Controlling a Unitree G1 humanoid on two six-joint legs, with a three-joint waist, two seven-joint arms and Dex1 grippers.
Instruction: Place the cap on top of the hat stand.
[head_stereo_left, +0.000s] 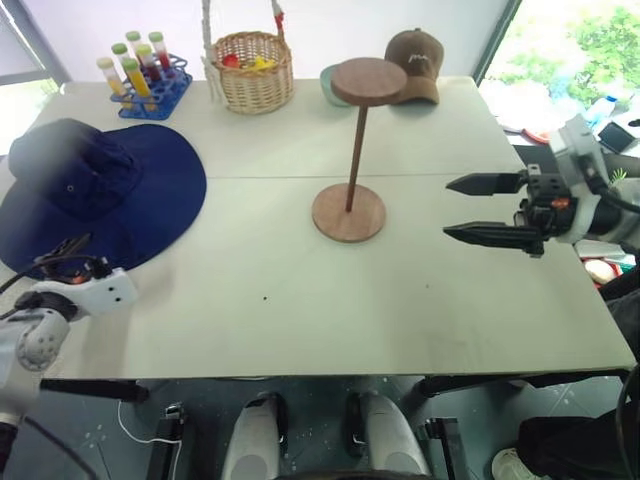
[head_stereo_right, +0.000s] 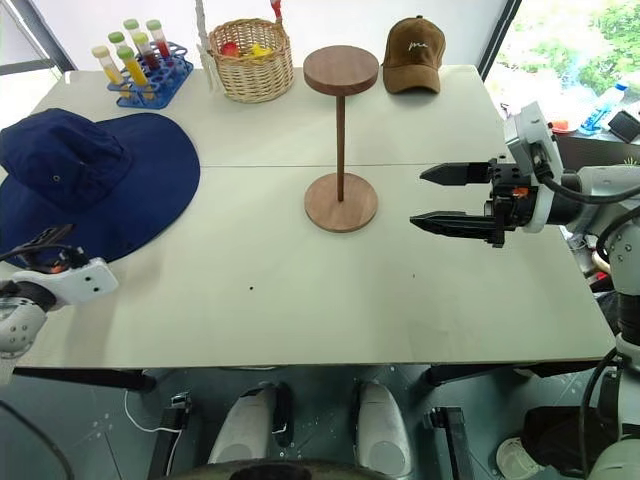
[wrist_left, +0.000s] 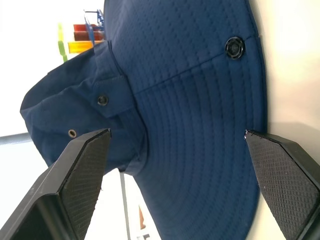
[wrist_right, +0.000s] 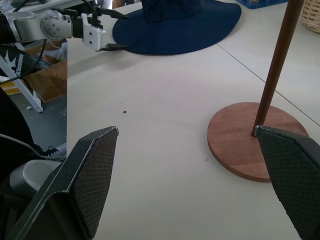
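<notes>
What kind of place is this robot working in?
Probably a lab or test room staged for trials: a pale table holds unrelated props, a test tube rack, a wicker basket and a hat stand.

Left gripper (head_stereo_left: 62, 255) low with jaws spread wide; right gripper (head_stereo_left: 488, 209) level, pointing left, jaws apart.

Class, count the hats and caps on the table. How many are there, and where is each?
2. The navy cap lies flat at the table's left edge; a brown baseball cap sits at the far edge, right of the hat stand.
</notes>
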